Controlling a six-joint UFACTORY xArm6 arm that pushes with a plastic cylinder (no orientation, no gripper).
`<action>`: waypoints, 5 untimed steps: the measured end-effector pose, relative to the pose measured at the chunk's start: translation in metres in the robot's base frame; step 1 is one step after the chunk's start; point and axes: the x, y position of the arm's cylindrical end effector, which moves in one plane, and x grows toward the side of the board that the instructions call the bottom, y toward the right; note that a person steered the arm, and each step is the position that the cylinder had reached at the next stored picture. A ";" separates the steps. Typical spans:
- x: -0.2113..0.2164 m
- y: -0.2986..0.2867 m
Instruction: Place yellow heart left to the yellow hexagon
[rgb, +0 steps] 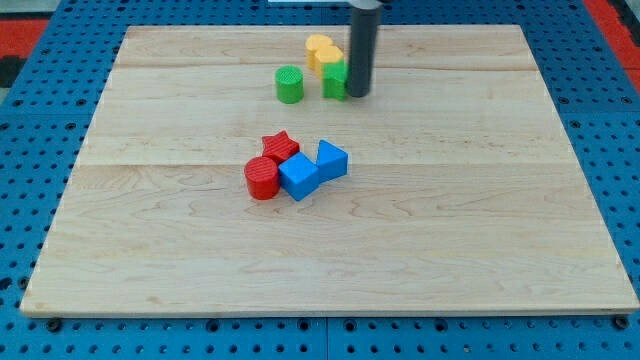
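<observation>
Two yellow blocks sit touching each other near the view's top centre: one (318, 44) further up and left, the other (328, 59) just below and right of it. I cannot tell which is the heart and which the hexagon. A green block (334, 80) lies right below them. My tip (358, 95) rests on the board against the green block's right side, just below and right of the yellow pair. The rod hides part of the green block's right edge.
A green cylinder (289, 84) stands left of the green block. A cluster lies mid-board: a red star (281, 146), a red cylinder (262, 178), a blue cube (298, 176) and a second blue block (332, 160). The wooden board (480, 220) lies on a blue pegboard.
</observation>
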 end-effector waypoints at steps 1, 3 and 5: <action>-0.009 -0.012; -0.065 0.021; -0.120 -0.035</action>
